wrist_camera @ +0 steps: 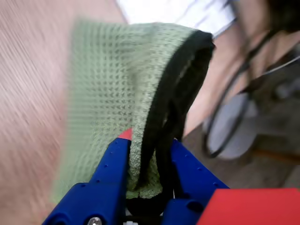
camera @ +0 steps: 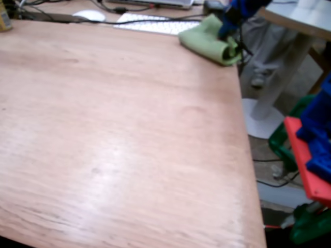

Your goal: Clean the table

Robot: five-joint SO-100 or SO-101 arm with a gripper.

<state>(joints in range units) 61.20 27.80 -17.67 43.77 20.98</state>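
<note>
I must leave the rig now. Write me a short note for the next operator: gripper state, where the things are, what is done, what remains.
Gripper: shut on the green cloth; the wrist view shows folded fabric pinched between the blue fingers.
Cloth: resting on the table at its far right corner in the fixed view, near the white keyboard.
Done: cloth is gripped and on the wood.
Left: probably the wiping itself; the cloth sits at one corner and the wide surface in front is bare. No dirt is visible.
</note>
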